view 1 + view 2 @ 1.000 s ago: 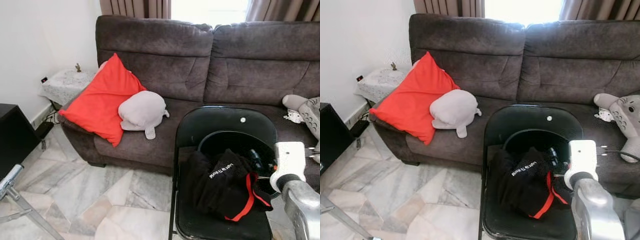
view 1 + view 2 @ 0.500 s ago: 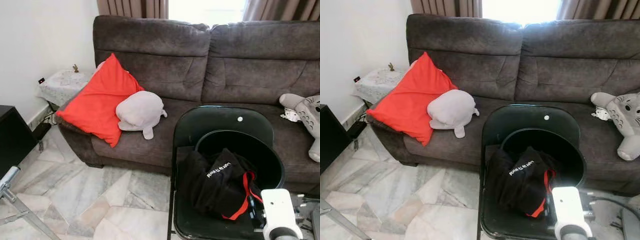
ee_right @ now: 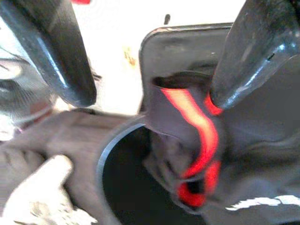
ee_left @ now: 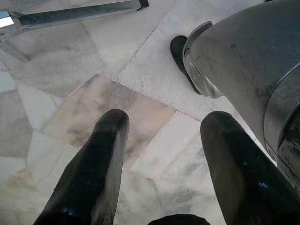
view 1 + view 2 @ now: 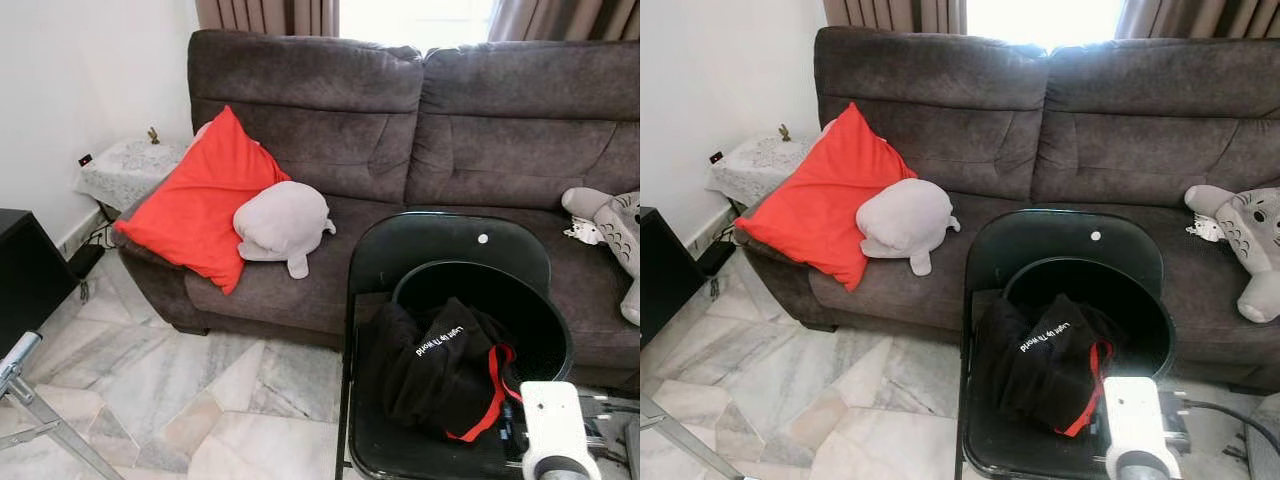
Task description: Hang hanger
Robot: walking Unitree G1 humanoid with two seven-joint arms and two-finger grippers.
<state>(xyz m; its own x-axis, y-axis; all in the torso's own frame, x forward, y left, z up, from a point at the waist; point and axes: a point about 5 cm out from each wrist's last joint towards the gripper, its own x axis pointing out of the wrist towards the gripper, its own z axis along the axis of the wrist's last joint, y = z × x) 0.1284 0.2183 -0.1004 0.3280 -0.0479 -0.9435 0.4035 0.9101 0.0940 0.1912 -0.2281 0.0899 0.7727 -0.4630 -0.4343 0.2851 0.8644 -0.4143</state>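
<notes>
A black garment with red trim and white lettering (image 5: 440,365) lies bunched on a black folding chair (image 5: 440,235), partly draped over the rim of a round black basket (image 5: 548,318). My right arm's white wrist block (image 5: 553,420) sits at the chair's front right corner. In the right wrist view my right gripper (image 3: 150,96) is open just above the garment (image 3: 187,140). One fingertip (image 3: 225,93) is at the red trim; I cannot tell whether it touches. My left gripper (image 4: 166,119) hangs open over the marble floor, holding nothing.
A dark grey sofa (image 5: 400,130) stands behind the chair with a red cushion (image 5: 200,200), a grey plush (image 5: 282,222) and another plush (image 5: 615,225) at the right. A lace-covered side table (image 5: 125,165), a black cabinet (image 5: 22,270) and a metal frame (image 5: 30,395) stand left. Marble floor (image 5: 200,390) lies open.
My right arm has dropped from beside the basket down to the chair's front right corner. The camera has shifted slightly. The garment and chair have stayed where they were.
</notes>
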